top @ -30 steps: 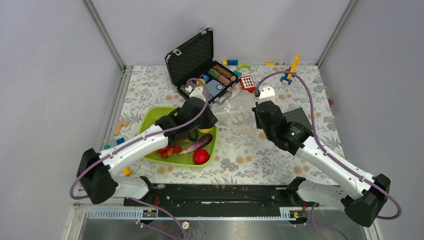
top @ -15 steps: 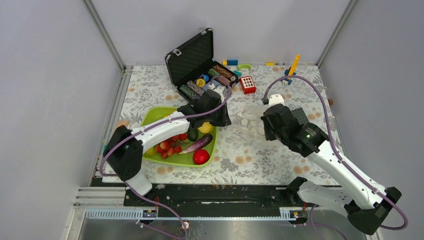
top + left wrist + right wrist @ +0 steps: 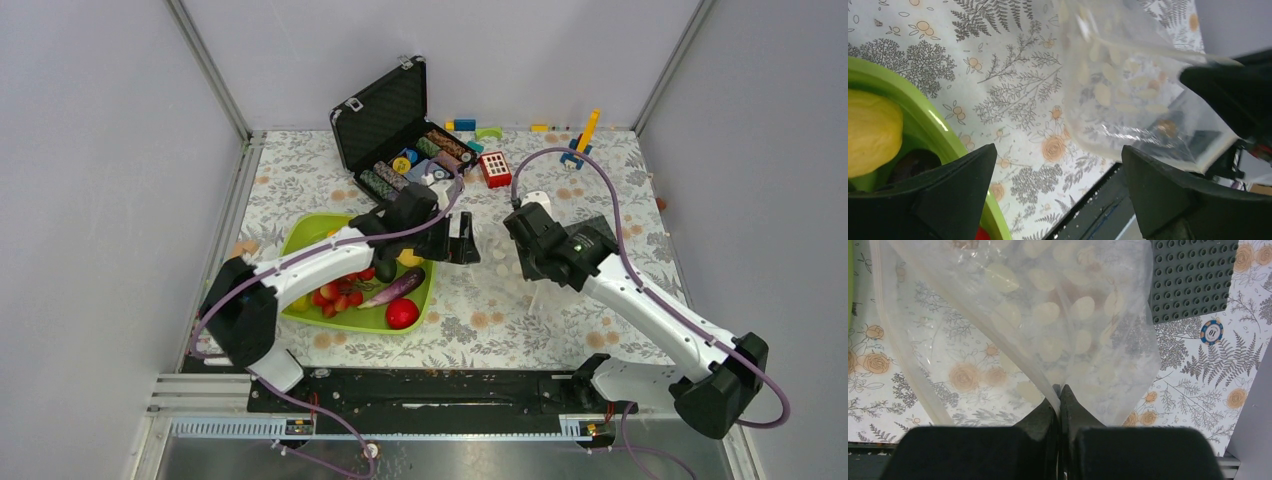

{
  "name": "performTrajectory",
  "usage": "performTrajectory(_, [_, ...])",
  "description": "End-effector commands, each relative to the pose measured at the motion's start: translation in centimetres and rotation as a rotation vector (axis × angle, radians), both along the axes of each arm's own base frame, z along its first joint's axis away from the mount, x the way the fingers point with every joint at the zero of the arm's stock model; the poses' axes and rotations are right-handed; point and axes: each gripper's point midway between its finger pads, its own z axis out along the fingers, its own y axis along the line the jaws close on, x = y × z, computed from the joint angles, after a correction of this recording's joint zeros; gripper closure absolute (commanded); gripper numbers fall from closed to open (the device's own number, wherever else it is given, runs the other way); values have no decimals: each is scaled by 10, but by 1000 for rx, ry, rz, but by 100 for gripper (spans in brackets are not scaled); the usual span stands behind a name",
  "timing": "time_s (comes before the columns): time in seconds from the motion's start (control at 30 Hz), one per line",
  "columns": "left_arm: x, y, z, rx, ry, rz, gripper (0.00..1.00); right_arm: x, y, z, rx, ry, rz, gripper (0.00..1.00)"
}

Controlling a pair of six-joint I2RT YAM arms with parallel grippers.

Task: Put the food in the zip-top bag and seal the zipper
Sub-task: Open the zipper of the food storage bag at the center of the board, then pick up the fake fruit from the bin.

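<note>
One zip-top bag (image 3: 1048, 315), hanging from right claw (image 3: 1060, 390)

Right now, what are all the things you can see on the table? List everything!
zip-top bag: one, clear with white dots, right of the tray
tray: one, lime green, left of middle
apple: one, red, tray's near right corner
eggplant: one, purple, in tray
berries: one cluster, red, in tray
yellow fruit: at least two, yellow, in tray
case: one, black, open, at back
building blocks: several, mixed colours, back edge
baseplate: one, dark grey, on table
poker chip: one, blue-edged, beside baseplate
left gripper: open, beside bag
right gripper: shut on bag
</note>
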Motion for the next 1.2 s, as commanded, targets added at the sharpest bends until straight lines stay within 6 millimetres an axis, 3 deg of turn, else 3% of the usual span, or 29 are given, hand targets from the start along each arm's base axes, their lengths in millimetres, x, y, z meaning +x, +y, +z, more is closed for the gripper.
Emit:
performTrajectory(0.0, [-15, 9, 47, -101, -104, -28, 1, 11, 1, 9, 1, -9, -59, 100])
performTrajectory(0.13, [-16, 40, 43, -22, -143, 65, 1, 15, 10, 4, 19, 19, -75, 100])
performTrajectory(0.3, [-8, 91, 21, 143, -159, 247, 1, 22, 20, -2, 59, 44, -101, 100])
performTrajectory(0.57, [-28, 119, -19, 235, -55, 306, 1, 34, 20, -7, 102, -5, -169, 100])
performTrajectory(0.8, [-55, 128, -42, 223, 30, 290, 2, 38, 25, -13, 184, -55, -171, 100])
performTrajectory(0.97, [-61, 123, -57, 225, 83, 267, 14, 39, 24, -17, 180, -43, -174, 100])
performTrajectory(1.17, [-66, 114, -66, 222, 133, 228, 22, 38, 22, -22, 168, -33, -173, 100])
